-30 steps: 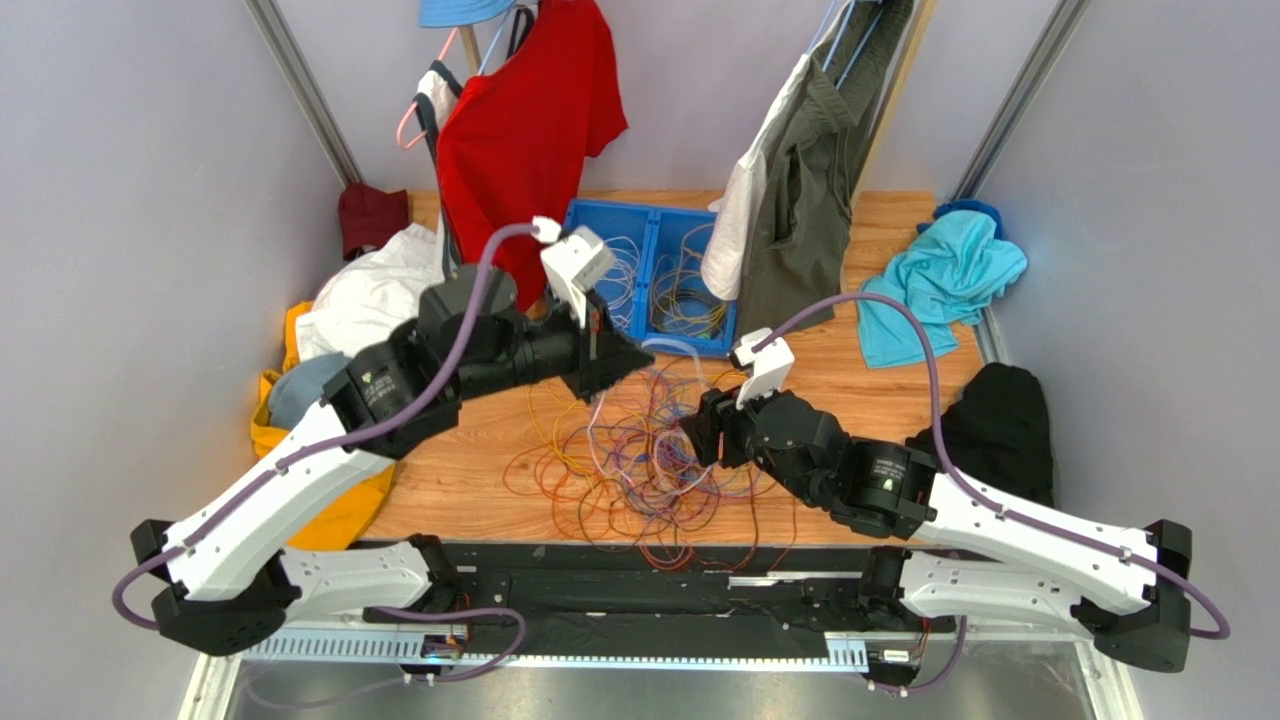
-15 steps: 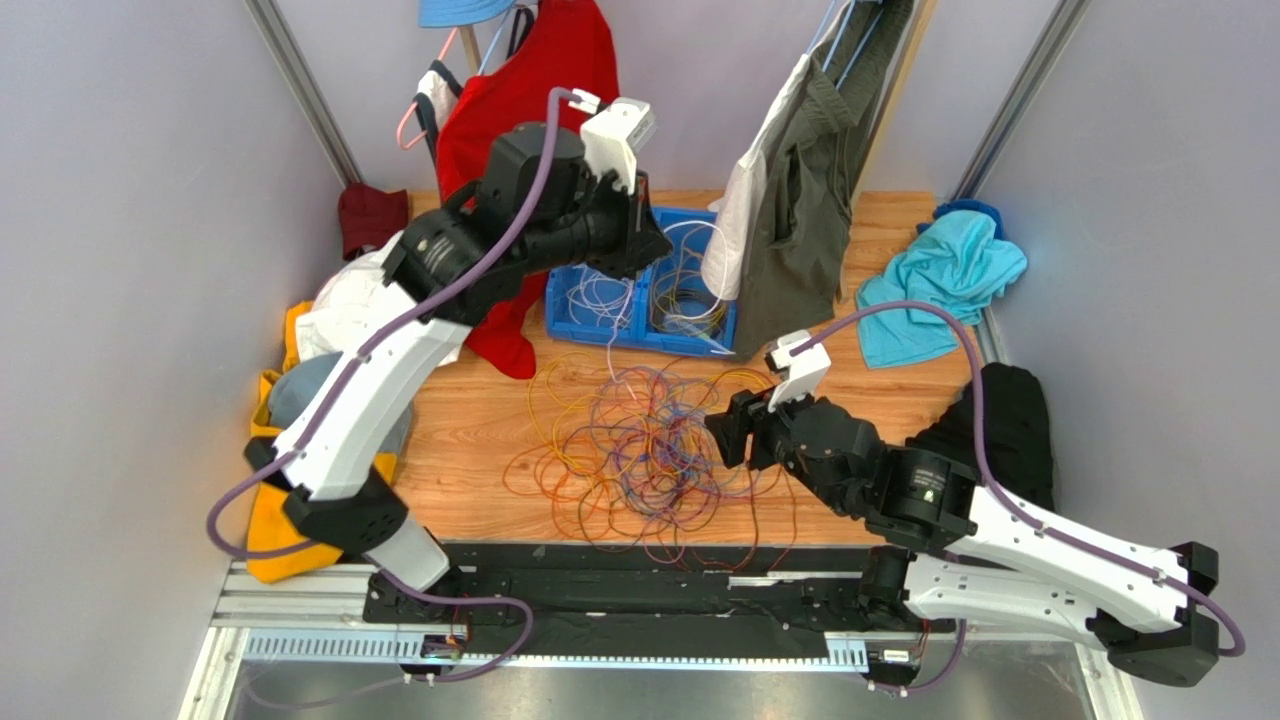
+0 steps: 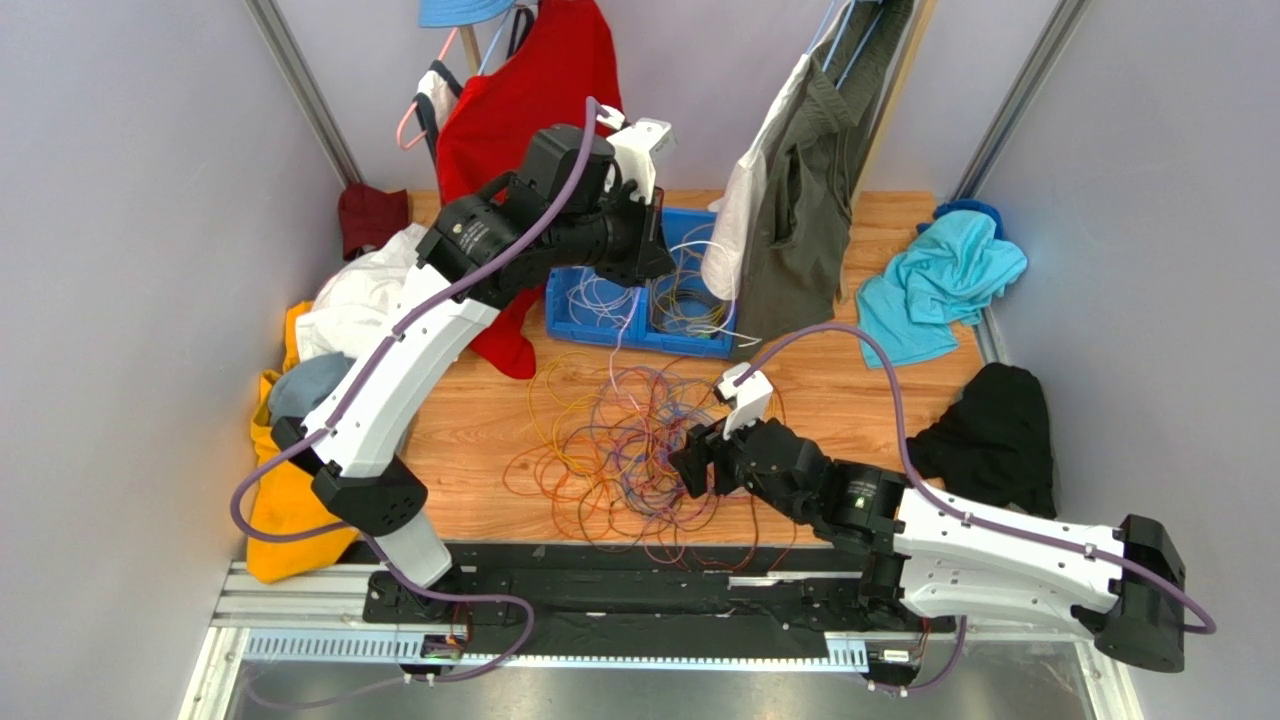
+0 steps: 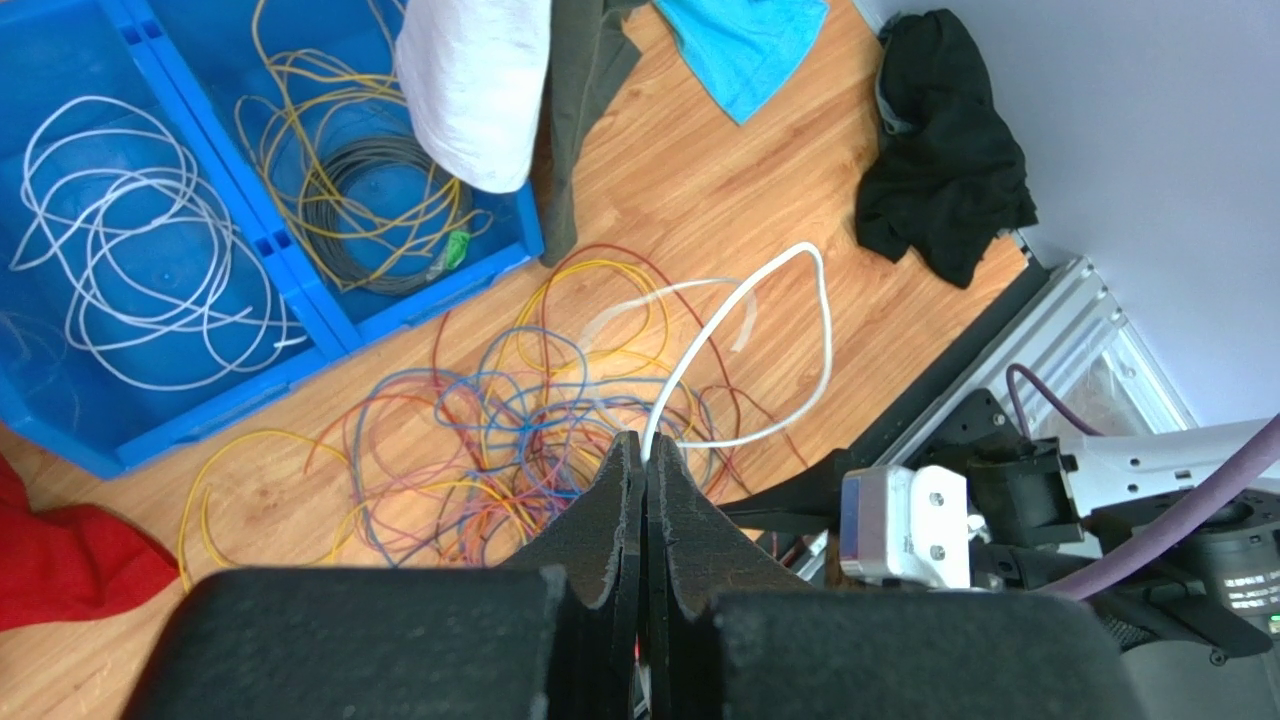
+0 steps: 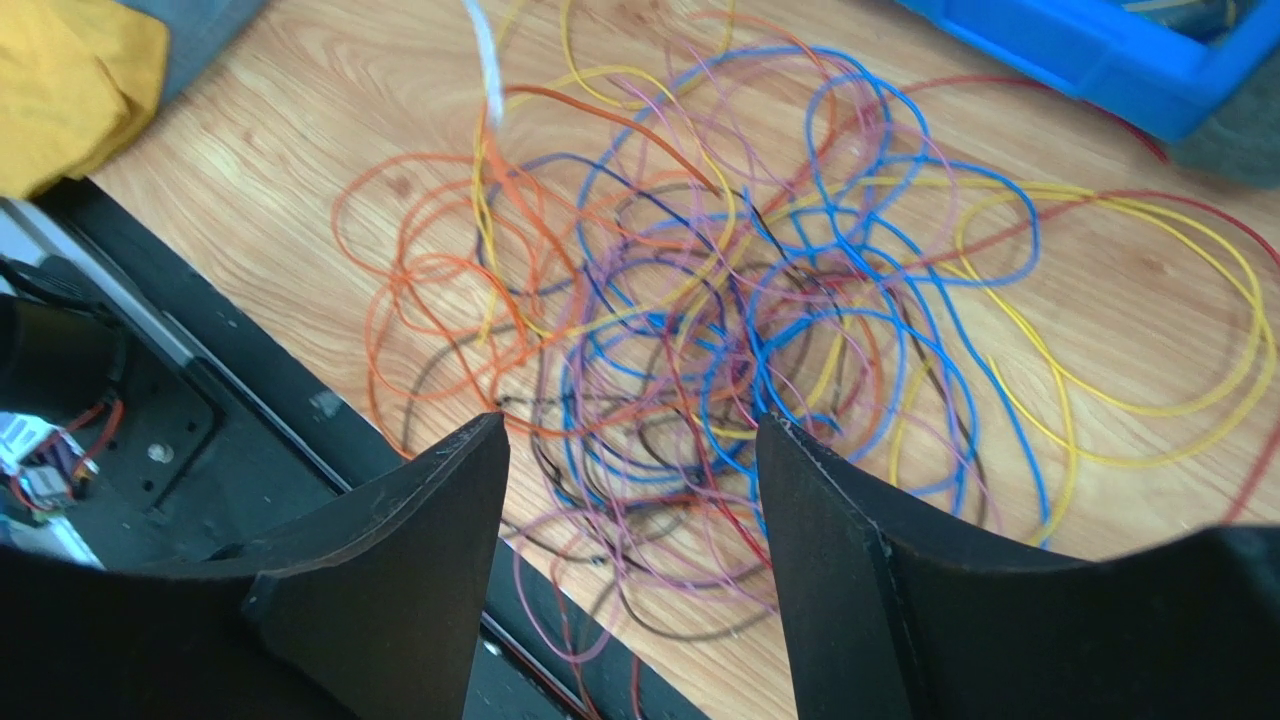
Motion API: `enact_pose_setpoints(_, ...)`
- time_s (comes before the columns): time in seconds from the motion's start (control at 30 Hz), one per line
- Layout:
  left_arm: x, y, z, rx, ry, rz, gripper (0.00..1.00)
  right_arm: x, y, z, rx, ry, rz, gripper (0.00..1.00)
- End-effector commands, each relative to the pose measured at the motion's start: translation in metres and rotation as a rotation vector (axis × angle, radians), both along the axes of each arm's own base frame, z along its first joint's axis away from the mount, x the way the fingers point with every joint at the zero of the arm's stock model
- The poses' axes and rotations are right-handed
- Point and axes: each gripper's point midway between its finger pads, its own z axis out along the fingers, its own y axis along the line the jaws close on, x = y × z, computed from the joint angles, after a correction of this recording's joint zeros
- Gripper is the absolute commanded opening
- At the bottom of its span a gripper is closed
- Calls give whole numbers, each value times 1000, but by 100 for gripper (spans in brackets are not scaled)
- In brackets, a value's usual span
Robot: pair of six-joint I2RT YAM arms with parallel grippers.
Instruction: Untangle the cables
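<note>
The cables (image 3: 624, 450) lie in a loose tangle of orange, yellow, purple, red and blue loops on the wooden table, also seen in the right wrist view (image 5: 721, 300) and the left wrist view (image 4: 481, 435). My left gripper (image 3: 655, 252) is raised high over the blue bin and is shut on a white cable (image 4: 819, 323), which loops out from its tips (image 4: 645, 447) and hangs down toward the tangle (image 3: 613, 353). My right gripper (image 3: 688, 459) is open and empty, hovering just above the near right part of the tangle (image 5: 631, 435).
The blue bin (image 3: 718, 342) at the back holds white cables (image 4: 120, 255) in one compartment and yellow and grey ones (image 4: 361, 180) in the other. Hanging red shirt (image 3: 526, 120), hanging white and olive garments (image 3: 789, 180), teal cloth (image 3: 947, 278), black cloth (image 3: 999, 428), yellow cloth (image 3: 286, 518).
My left arm has swung back over the blue bin, drawing the white cable along. My right gripper has moved down over the tangle.
</note>
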Motion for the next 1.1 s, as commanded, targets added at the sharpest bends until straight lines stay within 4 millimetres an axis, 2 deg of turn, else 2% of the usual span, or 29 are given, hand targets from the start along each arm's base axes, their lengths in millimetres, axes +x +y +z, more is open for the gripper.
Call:
enact_pose_setpoints(0.0,-14,6,22,-50,-21,-23,0,14,31,43,189,-76,1,66)
enact_pose_setpoints(0.13,-17,8,21,-51,-15,-22,0,20,49,35,189,-64,7,65)
enact_pose_setpoints(0.2,-18,9,19,-47,-12,-24,0,21,57,37,219,-60,14,64)
enact_pose_setpoints(0.27,-20,11,20,-46,-14,-27,0,24,65,25,187,-39,15,59)
enact_pose_setpoints(0.3,-21,12,21,-44,-16,-24,0,26,65,19,163,-31,5,49)
enact_pose_setpoints(0.37,-22,16,25,-45,-29,-16,0,33,60,-8,76,3,-41,29)
enact_pose_setpoints(0.4,-22,18,26,-43,-36,-11,0,34,57,-16,59,21,-63,6)
enact_pose_setpoints(0.43,-22,20,27,-36,-43,-6,0,35,52,-21,41,23,-81,0)
enact_pose_setpoints(0.5,-16,24,26,-16,-60,18,0,26,39,-37,-12,43,-84,0)
enact_pose_setpoints(0.53,-12,27,20,13,-63,26,0,26,22,-41,-44,31,-135,0)
enact_pose_setpoints(0.57,-6,32,19,37,-70,67,0,23,14,-47,-54,44,-154,0)
enact_pose_setpoints(0.6,5,32,5,74,-39,84,0,19,3,-57,-68,62,-178,0)
enact_pose_setpoints(0.63,6,35,-4,102,-6,85,0,18,-6,-59,-61,66,-204,0)
enact_pose_setpoints(0.67,8,33,-5,97,7,73,0,15,-15,-66,-82,81,-219,0)
enact_pose_setpoints(0.7,17,32,-15,117,32,85,0,12,-24,-76,-100,94,-228,0)
enact_pose_setpoints(0.77,26,34,-18,131,33,104,0,7,-31,-80,-72,128,-254,0)
enact_pose_setpoints(0.8,34,36,-25,146,51,117,0,4,-33,-81,-54,140,-254,0)
enact_pose_setpoints(0.93,48,41,-19,122,45,155,0,-6,-49,-108,-76,191,-280,0)
enact_pose_setpoints(1.07,61,57,0,113,-24,240,0,-15,-55,-130,-50,248,-292,0)
